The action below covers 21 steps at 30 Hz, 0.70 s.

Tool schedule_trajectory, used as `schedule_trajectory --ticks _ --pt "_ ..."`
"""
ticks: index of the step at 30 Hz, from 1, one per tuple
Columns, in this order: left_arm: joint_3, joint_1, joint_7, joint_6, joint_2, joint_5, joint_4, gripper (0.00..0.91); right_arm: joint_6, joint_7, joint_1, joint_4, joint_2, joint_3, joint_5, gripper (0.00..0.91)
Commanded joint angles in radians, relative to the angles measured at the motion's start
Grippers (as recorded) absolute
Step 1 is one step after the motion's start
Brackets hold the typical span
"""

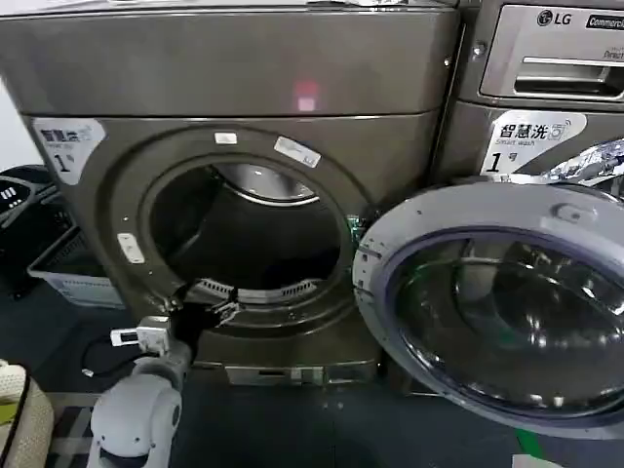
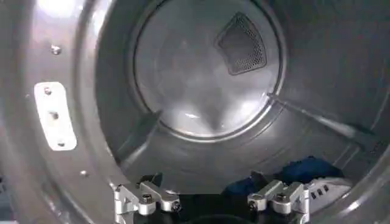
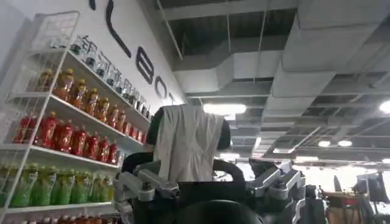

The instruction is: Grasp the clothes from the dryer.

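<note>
The bronze-grey dryer (image 1: 234, 68) stands in front of me with its round glass door (image 1: 390, 229) swung open to the right. My left gripper (image 1: 210, 310) is at the lower rim of the porthole. It points into the drum (image 2: 201, 79) and is open (image 2: 206, 179) with nothing between its fingers. A dark blue piece of clothes (image 2: 304, 170) lies on the drum floor, just beyond one fingertip (image 2: 256, 178). My right gripper (image 3: 188, 128) points up toward the ceiling, open, with a white cloth (image 3: 189, 149) hanging over a dark object beyond its fingers.
The open door juts out low on the right, in front of the LG machine (image 1: 546, 58). A grey basket (image 1: 68, 278) sits on the floor to the left of the dryer. Shelves of bottles (image 3: 67, 134) line a wall in the right wrist view.
</note>
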<state>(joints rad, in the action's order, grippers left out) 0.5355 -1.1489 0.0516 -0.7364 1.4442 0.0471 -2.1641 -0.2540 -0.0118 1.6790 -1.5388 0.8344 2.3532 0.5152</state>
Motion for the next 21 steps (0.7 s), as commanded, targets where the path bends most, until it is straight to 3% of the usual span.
schedule_trajectory --ticks 1,21 --pt "-0.001 -0.001 0.001 -0.049 0.002 -0.005 0.003 0.907 0.002 0.0 0.001 0.002 0.0 0.001 0.0 0.907" --pt "-0.01 -0.005 0.003 -0.049 0.009 -0.02 0.008 0.907 0.006 0.0 0.01 0.017 0.003 0.019 0.0 0.907"
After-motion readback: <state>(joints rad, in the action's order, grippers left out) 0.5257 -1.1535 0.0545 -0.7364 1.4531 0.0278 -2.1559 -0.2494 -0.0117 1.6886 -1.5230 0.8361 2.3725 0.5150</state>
